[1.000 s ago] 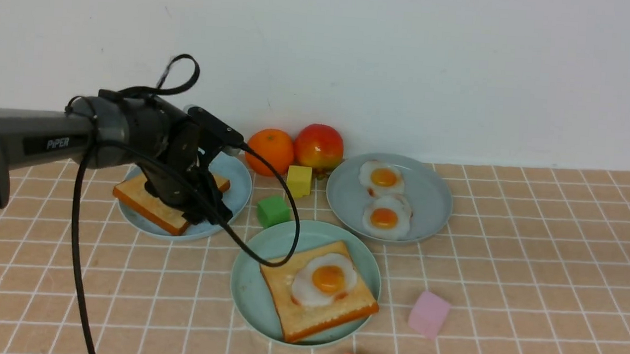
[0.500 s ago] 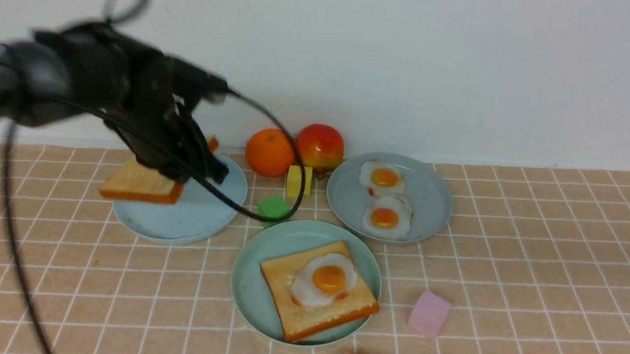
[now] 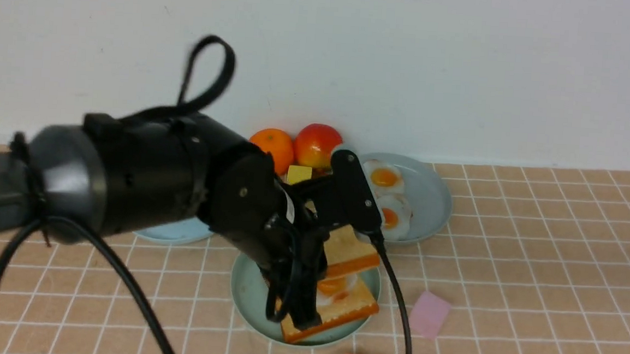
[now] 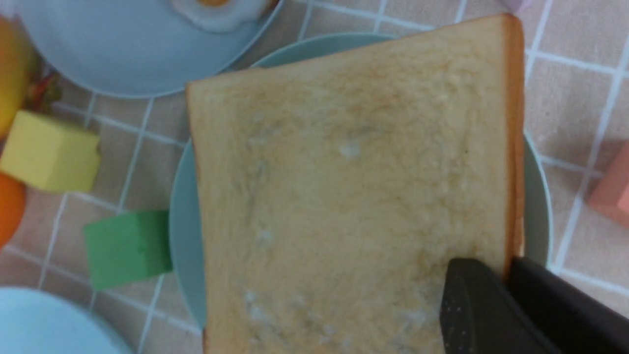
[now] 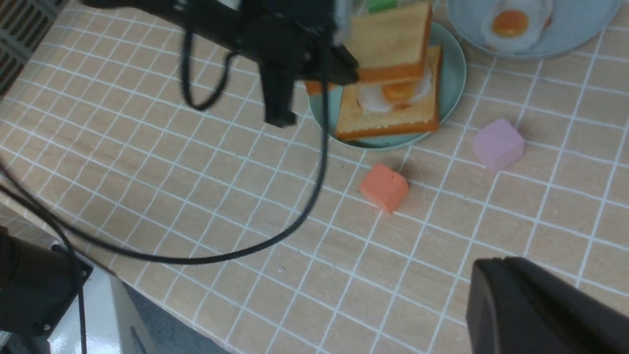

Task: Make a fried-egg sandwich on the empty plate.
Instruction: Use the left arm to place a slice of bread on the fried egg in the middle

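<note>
The left gripper (image 4: 508, 300) pinches the top toast (image 3: 350, 250) by one edge. It looks nearly flat, just above the egg (image 3: 333, 285) and the bottom toast (image 3: 351, 308) on the green plate (image 3: 248, 288). The right gripper (image 5: 535, 300) is closed.

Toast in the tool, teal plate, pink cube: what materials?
Held toast: likely soft foam or rubbery plastic, matte; porous crumb texture, orange crust edge. Plate: looks like matte plastic; even teal, no gloss. Pink cube: probably foam; dull surface, softened edges.

You've swung the left gripper (image 3: 318, 251) from the pale blue plate (image 3: 172, 233) at mid-left to frame centre. The toast slice (image 3: 350, 251) it lifted now hangs over the egg (image 3: 333, 286).
</note>
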### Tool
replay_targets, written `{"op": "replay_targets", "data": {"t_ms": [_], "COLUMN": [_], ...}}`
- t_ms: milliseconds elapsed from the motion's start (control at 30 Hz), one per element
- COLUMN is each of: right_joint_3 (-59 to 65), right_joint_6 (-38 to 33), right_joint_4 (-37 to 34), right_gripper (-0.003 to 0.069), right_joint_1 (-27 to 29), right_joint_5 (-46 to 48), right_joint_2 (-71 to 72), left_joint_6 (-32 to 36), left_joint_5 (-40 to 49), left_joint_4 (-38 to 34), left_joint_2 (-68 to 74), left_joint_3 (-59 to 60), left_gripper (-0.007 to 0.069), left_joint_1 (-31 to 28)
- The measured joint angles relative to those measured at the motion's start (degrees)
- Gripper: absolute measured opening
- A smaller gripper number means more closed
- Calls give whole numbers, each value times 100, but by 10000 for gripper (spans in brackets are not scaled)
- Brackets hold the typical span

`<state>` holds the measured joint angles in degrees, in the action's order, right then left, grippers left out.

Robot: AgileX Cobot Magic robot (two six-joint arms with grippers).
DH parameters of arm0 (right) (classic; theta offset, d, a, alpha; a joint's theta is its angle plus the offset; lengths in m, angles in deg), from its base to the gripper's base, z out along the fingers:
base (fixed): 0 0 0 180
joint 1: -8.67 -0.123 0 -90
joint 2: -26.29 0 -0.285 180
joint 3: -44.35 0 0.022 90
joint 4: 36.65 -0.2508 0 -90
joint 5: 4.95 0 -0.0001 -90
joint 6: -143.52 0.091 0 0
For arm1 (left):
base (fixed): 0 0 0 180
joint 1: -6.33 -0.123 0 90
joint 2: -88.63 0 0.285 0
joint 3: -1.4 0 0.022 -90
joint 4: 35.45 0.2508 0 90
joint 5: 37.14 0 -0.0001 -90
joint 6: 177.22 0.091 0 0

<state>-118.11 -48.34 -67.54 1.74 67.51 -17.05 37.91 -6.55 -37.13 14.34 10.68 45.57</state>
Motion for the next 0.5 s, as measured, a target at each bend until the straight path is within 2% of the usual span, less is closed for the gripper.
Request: {"op": "replay_targets", "data": {"t_ms": [233,500], "right_joint_3": [0,0], "right_joint_6": [0,0], "right_joint_4": [25,179], "right_gripper": [14,14], "right_joint_1": [0,0], "right_joint_5": [13,13], "right_joint_2": [372,417], "left_joint_6": [18,60], "left_joint_5": [-47,329], "left_joint_4": [-187,-559], "left_joint_2": [275,225], "left_joint_3": [0,0], "left_gripper": [46,46], "left_joint_1": [0,0]}}
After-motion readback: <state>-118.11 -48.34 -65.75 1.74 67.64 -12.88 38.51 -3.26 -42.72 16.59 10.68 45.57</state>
